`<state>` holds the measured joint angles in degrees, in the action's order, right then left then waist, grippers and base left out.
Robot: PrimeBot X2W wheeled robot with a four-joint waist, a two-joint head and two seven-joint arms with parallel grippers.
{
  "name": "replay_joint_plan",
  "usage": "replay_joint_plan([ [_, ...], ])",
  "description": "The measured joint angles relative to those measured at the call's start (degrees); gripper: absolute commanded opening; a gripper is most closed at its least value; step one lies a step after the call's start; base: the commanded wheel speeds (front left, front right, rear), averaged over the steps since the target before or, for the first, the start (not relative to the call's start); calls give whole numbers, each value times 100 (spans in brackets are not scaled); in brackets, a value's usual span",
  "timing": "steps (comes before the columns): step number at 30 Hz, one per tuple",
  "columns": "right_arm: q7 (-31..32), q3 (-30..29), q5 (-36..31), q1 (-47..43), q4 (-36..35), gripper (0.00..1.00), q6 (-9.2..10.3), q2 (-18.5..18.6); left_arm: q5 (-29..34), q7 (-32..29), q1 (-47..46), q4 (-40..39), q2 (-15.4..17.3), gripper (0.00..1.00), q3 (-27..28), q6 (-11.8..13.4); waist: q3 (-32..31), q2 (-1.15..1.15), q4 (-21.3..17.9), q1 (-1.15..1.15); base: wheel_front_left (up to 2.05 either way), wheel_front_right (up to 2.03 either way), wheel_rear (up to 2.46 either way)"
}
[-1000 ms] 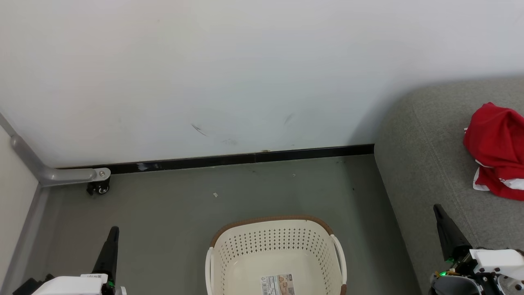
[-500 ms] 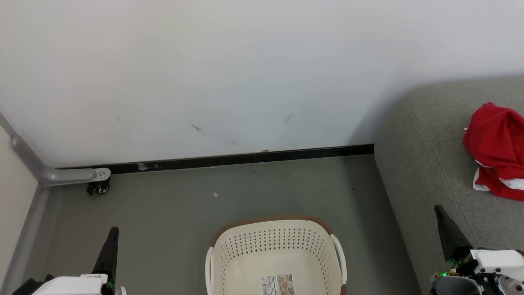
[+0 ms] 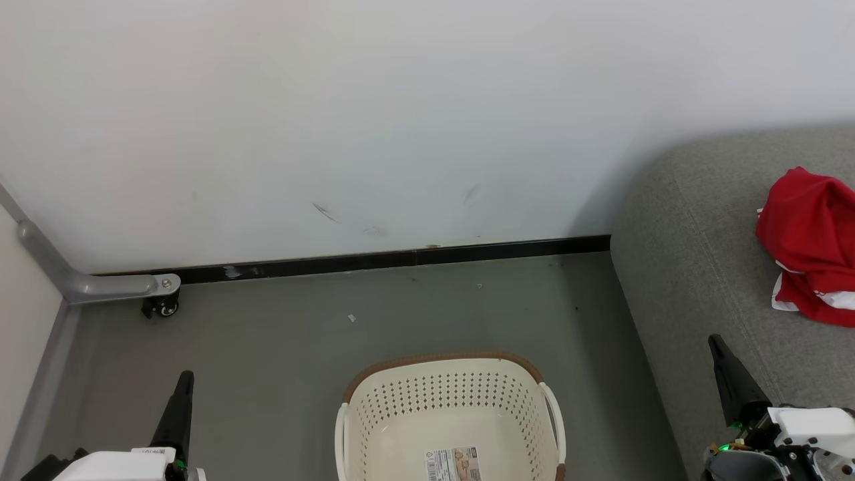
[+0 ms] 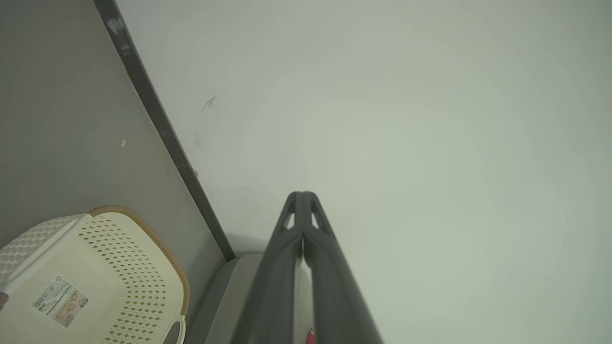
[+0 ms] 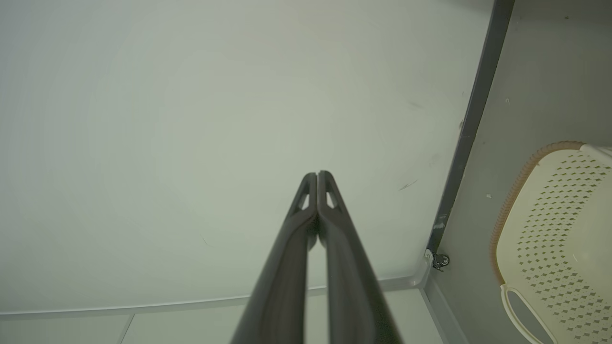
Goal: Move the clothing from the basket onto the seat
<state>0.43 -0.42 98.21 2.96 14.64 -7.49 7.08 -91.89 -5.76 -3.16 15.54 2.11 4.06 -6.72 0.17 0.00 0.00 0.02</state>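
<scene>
Nothing is seen to have moved since the earlier frames. The left hand (image 3: pixel 184 384) is held fully closed and empty beside the laundry basket (image 3: pixel 441 357), which is emptied down to its paper label (image 3: pixel 453 464). The right hand (image 3: pixel 717 344) is likewise closed on nothing at the edge of the sofa (image 3: pixel 701 267), where the red clothing (image 3: pixel 808 240) is laid; both hands are judged parked because the task is done.

- A plain white wall (image 3: pixel 401 100) stands ahead of the left gripper (image 3: pixel 186 377) and the right gripper (image 3: pixel 713 341), evenly lit.
- A glossy black skirting board (image 3: pixel 374 259) runs along its foot.
- Dull grey floor (image 3: pixel 280 347) spreads between the two grippers and on to the skirting board.
- Faint dark scuffs (image 3: pixel 324 212) mark the wall, up and right of the left gripper.
- A grey metal leg (image 3: pixel 100 286) on a small black caster (image 3: pixel 162 307) sits just ahead of the left gripper, slightly to its left.
</scene>
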Motion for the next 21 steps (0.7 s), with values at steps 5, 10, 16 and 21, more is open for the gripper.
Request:
replay_joint_plan([
  [5,5,-7,-1,0,7,0,0,0,0,-5,-1,4,0,0,1,0,0,0,0,0,0,0,0],
  [10,5,-14,-1,1,10,0,0,-1,0,-5,-1,8,0,0,2,0,0,0,0,0,0,0,0],
  [16,7,-20,-4,1,11,0,0,-3,0,-5,-2,13,0,0,3,-5,0,0,0,0,0,0,0],
  [21,7,-24,-5,2,13,0,0,-7,0,-5,-4,21,0,0,4,-5,-1,0,0,-1,0,0,0],
])
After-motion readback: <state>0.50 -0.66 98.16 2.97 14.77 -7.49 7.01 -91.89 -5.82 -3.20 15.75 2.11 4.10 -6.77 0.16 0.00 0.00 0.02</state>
